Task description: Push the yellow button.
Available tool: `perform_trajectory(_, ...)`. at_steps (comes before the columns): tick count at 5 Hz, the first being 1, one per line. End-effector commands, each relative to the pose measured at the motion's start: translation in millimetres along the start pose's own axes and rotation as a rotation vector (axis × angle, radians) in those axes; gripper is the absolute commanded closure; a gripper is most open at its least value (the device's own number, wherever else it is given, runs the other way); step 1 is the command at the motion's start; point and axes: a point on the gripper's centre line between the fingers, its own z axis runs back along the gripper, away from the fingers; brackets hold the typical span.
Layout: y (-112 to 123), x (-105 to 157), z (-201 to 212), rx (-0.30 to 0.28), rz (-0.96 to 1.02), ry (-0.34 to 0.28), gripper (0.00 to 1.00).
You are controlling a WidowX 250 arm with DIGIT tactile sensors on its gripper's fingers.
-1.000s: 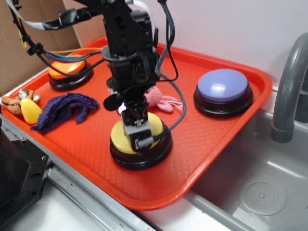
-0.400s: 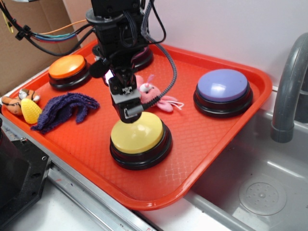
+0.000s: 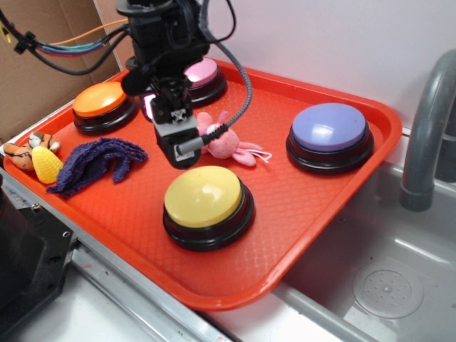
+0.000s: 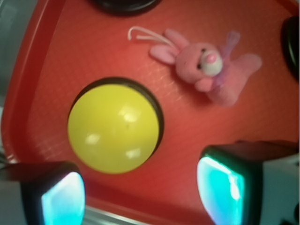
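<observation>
The yellow button (image 3: 203, 197), a glossy dome on a black base, sits near the front of the red tray (image 3: 292, 214). In the wrist view the yellow button (image 4: 112, 127) lies just ahead of the fingers, uncovered. My gripper (image 3: 178, 151) hangs in the air above the tray, behind and to the left of the button and not touching it. The gripper (image 4: 140, 199) is open, its two glowing pads (image 4: 63, 199) wide apart with only tray between them.
On the tray are an orange button (image 3: 100, 100), a pink button (image 3: 203, 71), a purple button (image 3: 329, 128), a pink bunny (image 3: 226, 141) and a purple cloth (image 3: 96, 162). A yellow toy (image 3: 45, 165) lies at the left rim. A sink (image 3: 388, 285) and faucet (image 3: 424, 121) stand to the right.
My gripper was down on the yellow button's dome a second ago. It has since lifted off and moved up; the button now shows whole.
</observation>
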Motion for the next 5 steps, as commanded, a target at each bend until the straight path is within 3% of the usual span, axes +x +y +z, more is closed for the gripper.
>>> perform_trajectory(1,-3.3,1.3,21.7,0.019,-0.003,-0.069,0.0)
perform_trajectory(5,-6.3,1.8,36.9,0.045,-0.016,-0.084,0.0)
